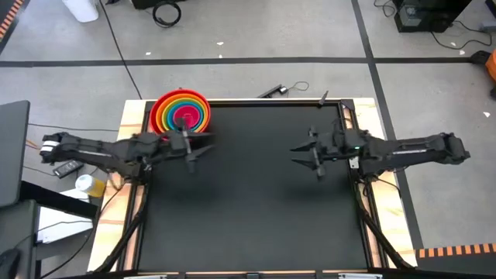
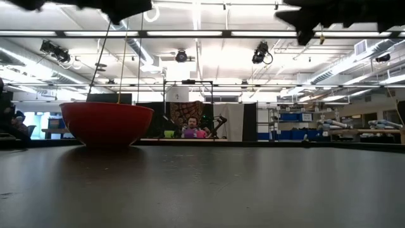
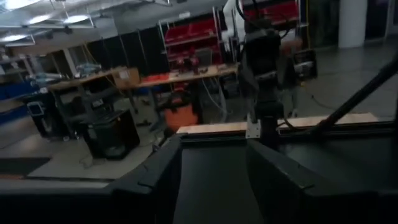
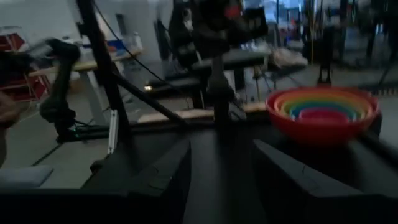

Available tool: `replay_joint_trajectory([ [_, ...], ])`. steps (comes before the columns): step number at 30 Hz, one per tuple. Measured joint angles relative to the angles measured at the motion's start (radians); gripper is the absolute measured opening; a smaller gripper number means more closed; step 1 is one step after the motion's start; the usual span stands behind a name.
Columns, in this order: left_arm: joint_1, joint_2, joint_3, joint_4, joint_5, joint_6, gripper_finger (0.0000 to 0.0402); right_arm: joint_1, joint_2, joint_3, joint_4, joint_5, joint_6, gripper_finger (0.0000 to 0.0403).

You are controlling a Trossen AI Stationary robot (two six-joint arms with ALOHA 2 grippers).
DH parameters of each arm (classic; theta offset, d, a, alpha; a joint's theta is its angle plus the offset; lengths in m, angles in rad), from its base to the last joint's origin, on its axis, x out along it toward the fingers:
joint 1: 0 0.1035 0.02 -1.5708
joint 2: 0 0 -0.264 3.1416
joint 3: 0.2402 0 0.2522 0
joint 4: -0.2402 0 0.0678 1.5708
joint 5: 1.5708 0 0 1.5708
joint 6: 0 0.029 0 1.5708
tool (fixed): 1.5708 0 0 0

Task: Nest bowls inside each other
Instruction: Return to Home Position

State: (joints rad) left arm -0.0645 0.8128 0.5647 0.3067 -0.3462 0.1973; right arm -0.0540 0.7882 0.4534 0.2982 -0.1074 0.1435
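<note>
Well, both arms need only draw back. The left gripper (image 1: pixel 195 151), jaws apart and empty, hovers just beside the bowls (image 1: pixel 181 113) and should pull away without clipping the red rim. The right gripper (image 1: pixel 306 155), likewise spread and empty, hangs mid-table. The bowls sit nested, red outermost, pink innermost, at the table's (image 1: pixel 256 217) far left corner.

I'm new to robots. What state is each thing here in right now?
red bowl: upright on the table, holding the other five.
orange bowl: nested in the red.
yellow bowl: nested in the orange.
green bowl: nested in the yellow.
blue bowl: nested in the green.
pink bowl: innermost.
left end effector: open, empty, raised near the red bowl.
right end effector: open, empty, raised over the table's right half.
</note>
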Motion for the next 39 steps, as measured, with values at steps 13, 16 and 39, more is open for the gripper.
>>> replay_joint_trajectory([
  [13, -0.010, -0.476, -0.361, -0.017, 0.001, -0.016, 0.0181, 0.086, -0.348, -0.159, -0.077, 0.094, -0.055, 0.0166],
  [16, -0.024, -0.546, -0.370, -0.062, 0.000, -0.072, 0.0181, 0.086, -0.400, -0.223, -0.076, 0.114, -0.028, 0.0165],
  [39, -0.125, -0.710, -0.550, -0.092, -0.043, -0.138, 0.0153, 0.076, -0.661, -0.330, -0.211, 0.131, -0.064, 0.0164],
])
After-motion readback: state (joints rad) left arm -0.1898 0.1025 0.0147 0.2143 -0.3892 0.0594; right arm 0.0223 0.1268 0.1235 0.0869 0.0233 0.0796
